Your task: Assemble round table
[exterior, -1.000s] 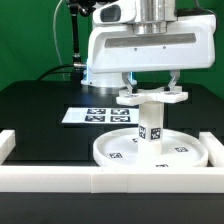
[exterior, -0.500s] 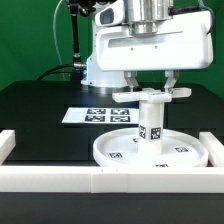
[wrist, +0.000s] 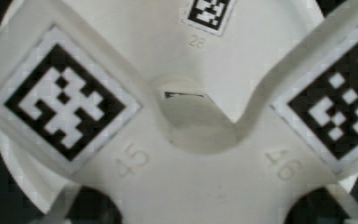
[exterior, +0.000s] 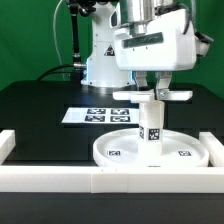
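The large round rimmed disc [exterior: 112, 152] lies flat on the black table just behind the front rail. The short cylindrical post [exterior: 150, 126] stands upright on its middle. The flat cross-shaped base piece [exterior: 126, 97] sits across the post's top. My gripper [exterior: 158, 90] comes down from above, with one finger on each side of the base piece, shut on it. In the wrist view the base piece [wrist: 176, 150] fills the picture with its square tags. My gripper [wrist: 197, 208] straddles it, only the finger edges [wrist: 60, 200] showing.
The marker board [exterior: 92, 115] lies flat behind the disc toward the exterior view's left. The long white border rail [exterior: 60, 180] runs along the front, with raised ends at both sides [exterior: 6, 145]. The arm's base stands at the back.
The gripper's hand has turned about its vertical axis over the post, its body now showing narrower and further to the exterior view's right. The disc and post have turned slightly in place.
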Tool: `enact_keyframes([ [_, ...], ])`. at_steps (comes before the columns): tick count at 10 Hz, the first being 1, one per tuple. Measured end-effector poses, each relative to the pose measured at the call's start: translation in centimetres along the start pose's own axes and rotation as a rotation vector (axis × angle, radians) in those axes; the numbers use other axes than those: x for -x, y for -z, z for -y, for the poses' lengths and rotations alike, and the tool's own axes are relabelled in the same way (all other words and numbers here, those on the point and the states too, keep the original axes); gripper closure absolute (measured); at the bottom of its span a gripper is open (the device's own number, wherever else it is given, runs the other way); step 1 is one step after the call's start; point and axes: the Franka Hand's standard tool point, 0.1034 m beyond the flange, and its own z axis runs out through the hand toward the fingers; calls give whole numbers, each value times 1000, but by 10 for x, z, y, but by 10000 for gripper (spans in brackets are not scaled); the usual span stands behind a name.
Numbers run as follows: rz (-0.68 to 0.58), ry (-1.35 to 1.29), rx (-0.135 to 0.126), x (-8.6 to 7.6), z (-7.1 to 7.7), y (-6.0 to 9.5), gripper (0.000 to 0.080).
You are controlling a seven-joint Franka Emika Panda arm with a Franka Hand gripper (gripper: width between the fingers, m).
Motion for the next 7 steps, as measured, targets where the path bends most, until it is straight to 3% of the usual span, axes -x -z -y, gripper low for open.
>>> enact_keyframes([
  [6, 23, -312, -6, -1, 0, 0, 357],
  [7, 24, -299, -6, 0, 0, 0, 282],
])
